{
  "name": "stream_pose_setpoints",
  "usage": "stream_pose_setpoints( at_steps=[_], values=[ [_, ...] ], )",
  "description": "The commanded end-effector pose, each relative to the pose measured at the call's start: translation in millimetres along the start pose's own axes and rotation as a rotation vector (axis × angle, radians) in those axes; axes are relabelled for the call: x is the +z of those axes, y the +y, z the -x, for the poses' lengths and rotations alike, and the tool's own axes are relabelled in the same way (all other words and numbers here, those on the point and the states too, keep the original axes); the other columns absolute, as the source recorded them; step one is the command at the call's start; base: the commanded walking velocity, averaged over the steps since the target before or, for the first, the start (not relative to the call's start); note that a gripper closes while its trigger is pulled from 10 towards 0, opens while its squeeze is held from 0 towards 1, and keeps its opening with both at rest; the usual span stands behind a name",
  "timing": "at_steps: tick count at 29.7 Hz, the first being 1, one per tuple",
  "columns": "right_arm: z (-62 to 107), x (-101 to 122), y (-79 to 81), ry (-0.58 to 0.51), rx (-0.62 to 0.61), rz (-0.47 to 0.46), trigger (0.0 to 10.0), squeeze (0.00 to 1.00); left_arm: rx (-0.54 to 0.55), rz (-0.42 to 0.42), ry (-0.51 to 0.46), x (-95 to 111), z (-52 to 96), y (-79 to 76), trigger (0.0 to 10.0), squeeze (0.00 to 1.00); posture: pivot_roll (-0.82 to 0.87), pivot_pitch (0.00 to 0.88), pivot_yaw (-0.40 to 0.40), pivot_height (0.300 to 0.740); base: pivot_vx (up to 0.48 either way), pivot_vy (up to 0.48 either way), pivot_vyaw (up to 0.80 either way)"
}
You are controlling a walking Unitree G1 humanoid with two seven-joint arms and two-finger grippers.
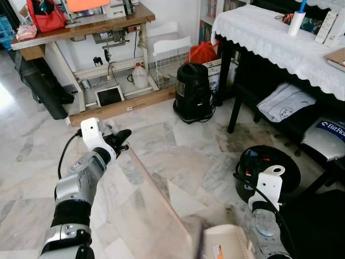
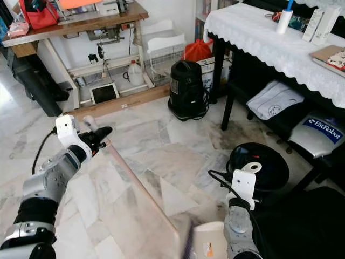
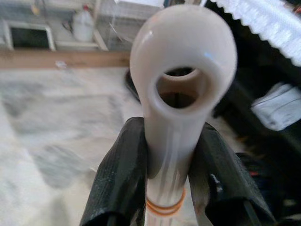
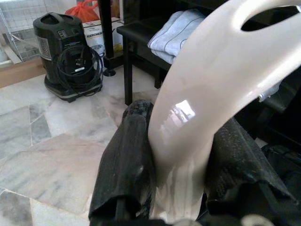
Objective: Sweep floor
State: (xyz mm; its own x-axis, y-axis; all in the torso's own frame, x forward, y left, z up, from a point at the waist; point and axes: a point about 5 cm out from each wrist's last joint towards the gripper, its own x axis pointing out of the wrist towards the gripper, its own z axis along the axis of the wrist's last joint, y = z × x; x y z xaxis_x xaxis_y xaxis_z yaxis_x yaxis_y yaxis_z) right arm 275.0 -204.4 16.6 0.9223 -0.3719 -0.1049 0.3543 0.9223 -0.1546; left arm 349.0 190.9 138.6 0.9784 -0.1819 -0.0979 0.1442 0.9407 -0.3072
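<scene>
The left arm reaches forward and slightly inward, silver forearm angled up from the lower corner, a black cable looping off its white wrist block. Its left end effector (image 1: pixel 119 139) is clamped on the pale broom handle (image 3: pixel 175 117) just below the looped end, one black finger (image 3: pixel 123 179) pressed to each side. The right arm sits low and close to the body, forearm pointing up, with its white wrist bracket uppermost. The right end effector (image 4: pixel 176 165) grips the cream dustpan handle (image 4: pixel 211 89), fingers (image 4: pixel 127 160) squeezing it from both sides.
</scene>
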Motion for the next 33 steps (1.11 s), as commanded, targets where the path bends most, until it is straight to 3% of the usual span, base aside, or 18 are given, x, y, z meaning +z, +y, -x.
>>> stream_pose_setpoints(
  at_steps=[1,6,13,16,17,18,19,24,28,33],
  values=[
    [9.8,-14,8.0,0.083,-0.002,-0.045,10.0,0.00,0.005,-0.157,-0.029,6,6.0,4.0,10.0,0.00,-0.03,0.035,0.078,0.740,0.000,0.000,0.00],
    [9.6,-12,6.8,0.069,-0.011,-0.047,10.0,0.00,-0.036,-0.397,0.042,-14,13.0,3.8,10.0,0.00,-0.03,0.040,0.080,0.740,0.000,0.000,0.00],
    [9.8,-12,6.8,0.065,-0.016,-0.050,10.0,0.00,-0.088,-0.436,0.179,-41,16.8,4.0,10.0,0.00,-0.03,0.043,0.083,0.740,0.000,0.000,0.00],
    [9.7,-12,6.8,0.065,-0.018,-0.050,10.0,0.00,-0.092,-0.401,0.221,-48,17.6,4.9,10.0,0.00,-0.03,0.045,0.084,0.740,0.000,0.000,0.00],
    [9.9,-12,6.8,0.065,-0.020,-0.051,10.0,0.00,-0.088,-0.336,0.254,-55,17.4,5.2,10.0,0.00,-0.03,0.048,0.086,0.740,0.000,0.000,0.00],
    [9.9,-12,6.8,0.065,-0.020,-0.051,10.0,0.00,-0.088,-0.336,0.254,-55,17.4,5.2,10.0,0.00,-0.03,0.048,0.086,0.740,0.000,0.000,0.00],
    [10.2,-12,6.5,0.065,-0.022,-0.051,10.0,0.00,-0.085,-0.269,0.272,-59,16.3,4.0,10.0,0.00,-0.03,0.049,0.086,0.740,0.000,0.000,0.00],
    [10.9,-13,4.7,0.067,-0.028,-0.050,10.0,0.00,-0.087,-0.109,0.318,-68,9.5,-2.7,10.0,0.00,-0.05,0.058,0.089,0.740,0.000,0.000,0.00],
    [11.4,-14,1.4,0.064,-0.039,-0.050,10.0,0.00,-0.093,-0.019,0.329,-70,3.9,-8.8,10.0,0.00,-0.06,0.066,0.093,0.740,0.000,0.000,0.00],
    [14.2,-17,-4.9,0.067,-0.063,-0.048,10.0,0.00,-0.105,0.078,0.417,-82,-1.6,-18.9,10.0,0.00,-0.08,0.076,0.097,0.740,0.000,0.000,0.00]
  ],
)
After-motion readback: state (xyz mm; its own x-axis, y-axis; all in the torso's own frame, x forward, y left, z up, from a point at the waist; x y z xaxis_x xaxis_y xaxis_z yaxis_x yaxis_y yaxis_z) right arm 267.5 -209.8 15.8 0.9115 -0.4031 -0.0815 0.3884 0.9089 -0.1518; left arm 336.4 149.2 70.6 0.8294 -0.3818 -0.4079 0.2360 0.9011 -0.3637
